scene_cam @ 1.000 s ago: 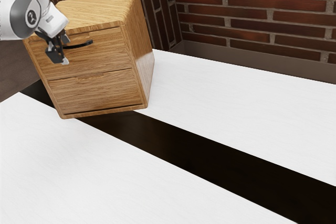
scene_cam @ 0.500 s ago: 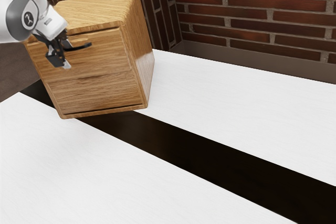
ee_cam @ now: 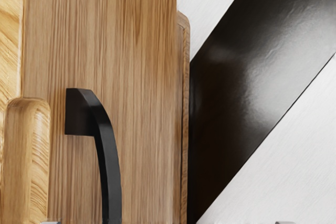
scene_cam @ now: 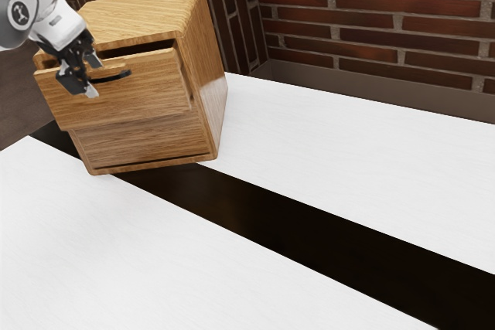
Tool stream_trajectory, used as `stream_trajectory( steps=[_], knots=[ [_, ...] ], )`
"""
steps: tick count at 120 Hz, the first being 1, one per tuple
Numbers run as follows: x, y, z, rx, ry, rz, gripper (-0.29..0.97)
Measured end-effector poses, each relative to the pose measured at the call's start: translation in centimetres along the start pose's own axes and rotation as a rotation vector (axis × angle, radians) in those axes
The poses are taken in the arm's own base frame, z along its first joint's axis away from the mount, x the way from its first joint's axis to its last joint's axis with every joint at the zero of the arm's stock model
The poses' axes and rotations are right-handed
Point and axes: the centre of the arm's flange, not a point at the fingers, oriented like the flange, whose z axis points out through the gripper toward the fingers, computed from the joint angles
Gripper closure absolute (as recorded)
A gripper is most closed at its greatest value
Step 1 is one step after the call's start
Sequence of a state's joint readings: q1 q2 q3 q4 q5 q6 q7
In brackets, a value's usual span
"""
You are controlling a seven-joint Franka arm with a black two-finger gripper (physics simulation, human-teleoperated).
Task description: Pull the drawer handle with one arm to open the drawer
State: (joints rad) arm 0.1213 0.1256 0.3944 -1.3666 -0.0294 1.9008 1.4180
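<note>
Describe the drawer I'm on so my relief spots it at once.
Look for the wooden cabinet on the white table by the brick wall. Its top drawer is the one at the gripper. It juts out with a dark gap above and carries a black curved handle, while the lower drawer sits flush.

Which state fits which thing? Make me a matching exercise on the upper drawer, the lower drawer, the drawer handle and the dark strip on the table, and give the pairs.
Things:
1. upper drawer
2. lower drawer
3. black handle
4. black strip

States:
A. runs across the white table
B. shut, flush in the wooden cabinet
C. stands partly out of the cabinet
D. has the gripper at it

Pairs: 1-C, 2-B, 3-D, 4-A
</note>
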Motion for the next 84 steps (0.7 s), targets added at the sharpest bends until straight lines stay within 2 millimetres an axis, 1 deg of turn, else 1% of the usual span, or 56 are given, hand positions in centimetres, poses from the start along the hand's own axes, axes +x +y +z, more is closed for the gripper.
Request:
stream_trajectory(
  steps=[9,21,45,57,64,69,74,84],
  knots=[
    [-0.3,0.3,-1.0,0.002,0.007,-0.001,0.17],
    [-0.6,0.3,-0.6,-0.004,0.001,0.006,0.18],
    [-0.1,0.0,1.0,-0.009,-0.008,0.032,0.19],
    [0.0,0.2,2.5,-0.029,-0.012,0.041,0.19],
    [0.0,0.5,3.2,-0.042,-0.012,0.045,0.12],
    [0.0,0.7,3.6,-0.049,-0.01,0.048,0.1],
    [0.2,0.8,3.7,-0.049,-0.006,0.053,0.12],
    [0.5,0.9,3.3,-0.043,0.006,0.06,0.22]
  ],
)
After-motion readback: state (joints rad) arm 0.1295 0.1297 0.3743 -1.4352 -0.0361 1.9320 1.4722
